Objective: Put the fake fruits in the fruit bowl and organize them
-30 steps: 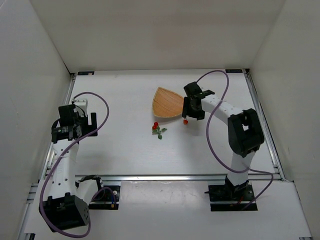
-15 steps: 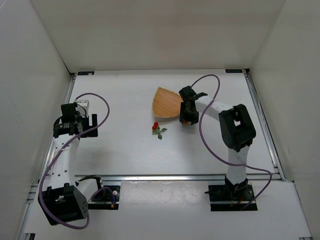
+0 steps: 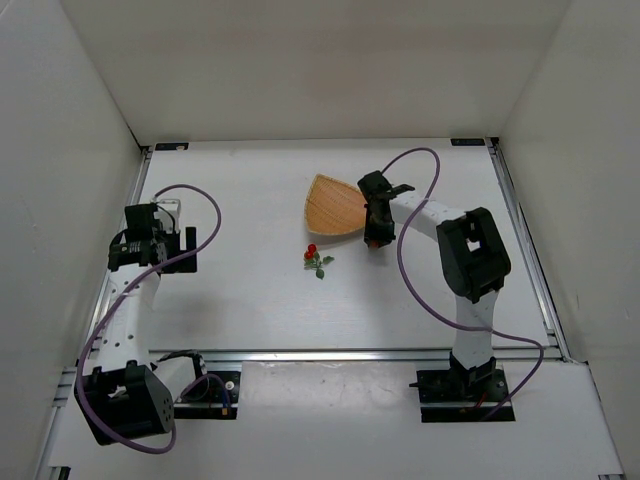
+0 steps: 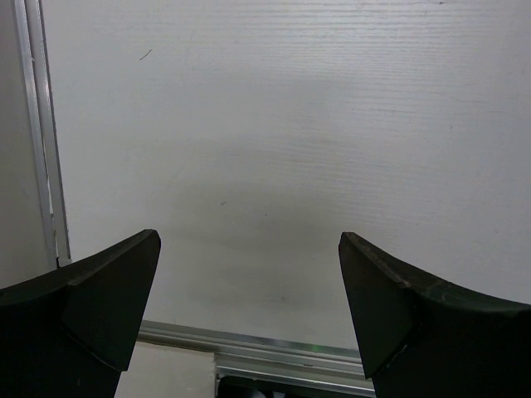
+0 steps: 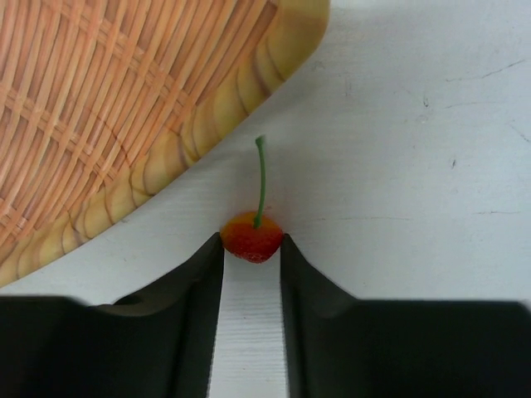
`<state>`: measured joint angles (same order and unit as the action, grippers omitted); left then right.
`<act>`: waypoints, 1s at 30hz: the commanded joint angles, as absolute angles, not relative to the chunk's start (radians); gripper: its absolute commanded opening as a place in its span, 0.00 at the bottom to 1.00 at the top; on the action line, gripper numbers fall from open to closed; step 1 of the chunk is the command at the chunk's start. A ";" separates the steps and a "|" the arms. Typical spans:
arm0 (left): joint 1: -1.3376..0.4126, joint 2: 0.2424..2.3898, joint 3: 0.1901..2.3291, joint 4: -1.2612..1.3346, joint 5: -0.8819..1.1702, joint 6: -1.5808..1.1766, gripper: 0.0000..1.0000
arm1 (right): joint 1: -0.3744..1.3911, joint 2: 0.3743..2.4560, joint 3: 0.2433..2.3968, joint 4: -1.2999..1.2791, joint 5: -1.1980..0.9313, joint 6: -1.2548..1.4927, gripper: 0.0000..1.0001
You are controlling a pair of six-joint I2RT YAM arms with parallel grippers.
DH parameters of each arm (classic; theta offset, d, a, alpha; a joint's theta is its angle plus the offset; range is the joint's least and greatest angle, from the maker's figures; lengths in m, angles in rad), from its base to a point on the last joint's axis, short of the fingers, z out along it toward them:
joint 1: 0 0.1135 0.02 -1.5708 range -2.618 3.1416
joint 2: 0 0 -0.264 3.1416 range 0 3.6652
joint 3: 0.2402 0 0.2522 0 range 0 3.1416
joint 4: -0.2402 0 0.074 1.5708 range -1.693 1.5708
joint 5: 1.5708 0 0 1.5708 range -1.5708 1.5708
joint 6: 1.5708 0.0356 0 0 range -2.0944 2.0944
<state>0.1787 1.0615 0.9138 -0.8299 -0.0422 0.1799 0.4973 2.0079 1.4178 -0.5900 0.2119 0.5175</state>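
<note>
The right jaws are pinched on the single cherry. One dark finger presses each side of the little red ball, and no gap shows between them and it. The cherry looks like it is sitting on the white table, not up in the air. Its thin green stem points away from the jaws, toward the fruit bowl. The tip of the stem is near the bowl's pale rim but does not touch it.

So the step now, I think, is picking up this one cherry. The grab looks done, or almost done. Next the right arm should go up a little, so the cherry clears the rim. Then it needs only a short move over the woven inside of the bowl, and the jaws should open there. The cherry is round, so it may roll if it is let go from high up. A low drop looks safer.

From the top view, no fruit can be seen inside the bowl. The cherry bunch with green leaves lies on the table, near the bowl on the side closer to the arms. It needs a trip of its own after this.

The left jaws are wide open with nothing between them. They hang over bare table, well apart from the fruits and the bowl.
</note>
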 commanded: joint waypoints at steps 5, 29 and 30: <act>0.172 1.051 0.928 -0.821 -0.051 0.187 1.00 | 0.495 2.011 1.422 -0.575 0.239 0.515 0.24; -0.725 1.475 1.169 -0.766 -0.087 0.360 1.00 | 0.523 2.250 2.092 -0.796 0.106 0.502 0.24; -0.745 1.539 1.187 -0.765 -0.087 0.342 1.00 | 0.523 2.266 2.115 -0.805 0.106 0.502 0.25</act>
